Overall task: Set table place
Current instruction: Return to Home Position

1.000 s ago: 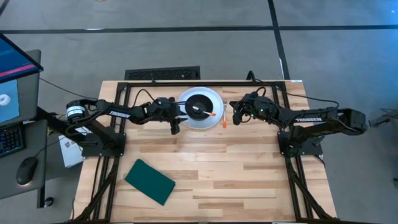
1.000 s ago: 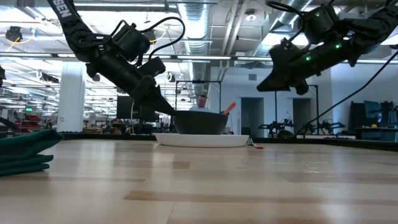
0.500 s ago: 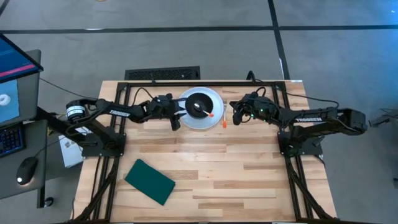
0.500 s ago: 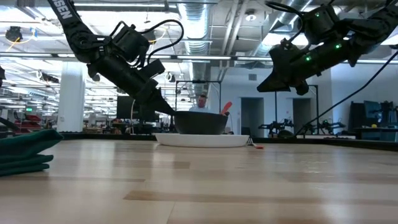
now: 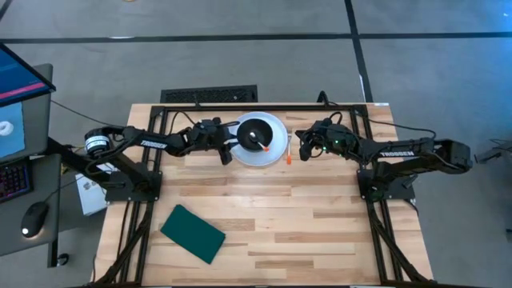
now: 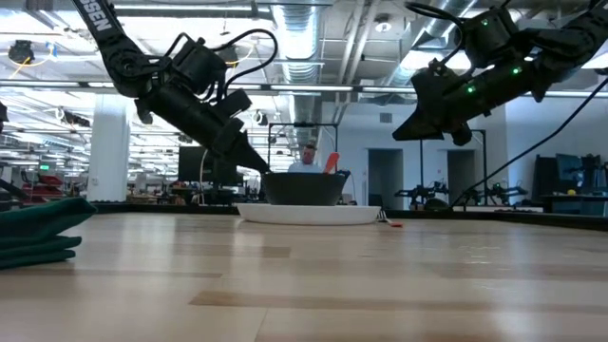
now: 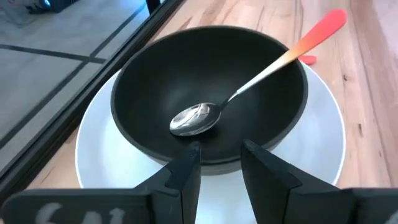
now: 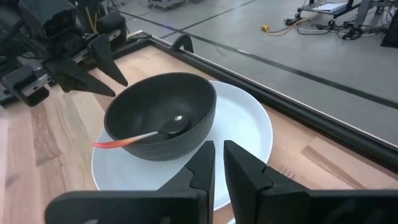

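A round white plate (image 5: 276, 152) lies on the wooden table (image 5: 320, 216) near its far edge. A black bowl (image 5: 256, 132) stands on it, with a spoon (image 7: 205, 118) in it. The spoon's orange handle (image 7: 320, 28) leans over the bowl's rim. My left gripper (image 5: 227, 153) is open and empty at the plate's left rim; its fingers (image 7: 189, 171) stand at the bowl's left side. My right gripper (image 5: 303, 152) hangs above the table just right of the plate, empty, with a narrow gap between its fingers (image 8: 205, 162).
An orange-handled utensil (image 5: 287, 157) lies on the table at the plate's right rim. A dark green pad (image 5: 193, 233) lies near the table's near left corner. A black frame (image 5: 264, 107) runs along the far edge. A person (image 6: 306, 157) stands far behind the table.
My left gripper has drawn a little toward the table's far edge beside the plate. The spoon's orange handle has swung round in the bowl, toward the table's left.
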You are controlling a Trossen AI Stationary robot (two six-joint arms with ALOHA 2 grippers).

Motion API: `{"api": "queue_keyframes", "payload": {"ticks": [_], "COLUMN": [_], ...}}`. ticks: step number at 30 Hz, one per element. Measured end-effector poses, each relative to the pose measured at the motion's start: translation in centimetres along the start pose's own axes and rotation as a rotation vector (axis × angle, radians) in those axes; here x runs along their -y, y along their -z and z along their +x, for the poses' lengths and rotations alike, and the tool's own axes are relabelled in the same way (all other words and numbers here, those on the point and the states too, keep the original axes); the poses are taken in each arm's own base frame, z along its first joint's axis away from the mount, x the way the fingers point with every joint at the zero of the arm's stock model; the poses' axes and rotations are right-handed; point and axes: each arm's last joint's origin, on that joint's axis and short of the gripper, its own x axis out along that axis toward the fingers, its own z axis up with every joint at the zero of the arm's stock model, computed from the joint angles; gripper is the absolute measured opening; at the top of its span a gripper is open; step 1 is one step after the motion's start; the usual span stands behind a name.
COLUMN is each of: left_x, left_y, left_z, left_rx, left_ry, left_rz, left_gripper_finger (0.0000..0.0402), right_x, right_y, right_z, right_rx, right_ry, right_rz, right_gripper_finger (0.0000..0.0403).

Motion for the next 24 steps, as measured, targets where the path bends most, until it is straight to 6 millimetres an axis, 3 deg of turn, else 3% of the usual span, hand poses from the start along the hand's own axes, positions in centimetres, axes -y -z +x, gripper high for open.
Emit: {"api": "queue_keyframes", "payload": {"ticks": [5,9,16,20,24], "left_x": [-0.1,-0.3,-0.7,-0.5,-0.1], "left_y": [-0.6,-2.3,-4.6,-4.1,-2.4], "left_z": [-0.4,-2.1,-7.8,-11.5,-14.1], "left_rx": [0.037,0.115,0.319,0.44,0.526], "left_ry": [-0.017,-0.048,-0.156,-0.191,-0.201], "left_rz": [0.031,0.037,0.019,-0.009,-0.037], "left_gripper_finger": [0.0106,0.0106,0.0106,0.0106,0.0106], "right_x": [0.0,0.0,0.0,0.0,0.0], "right_y": [0.0,-0.2,-1.2,-1.9,-2.3], "right_z": [0.0,-0.1,-1.0,-1.8,-2.3], "right_rx": [0.001,0.017,0.081,0.13,0.152], "right_ry": [0.0,-0.003,-0.011,-0.014,-0.016], "right_rz": [0.014,0.0,-0.1,-0.136,-0.147], "right_gripper_finger": [0.0059,0.0059,0.0059,0.0059,0.0059]}}
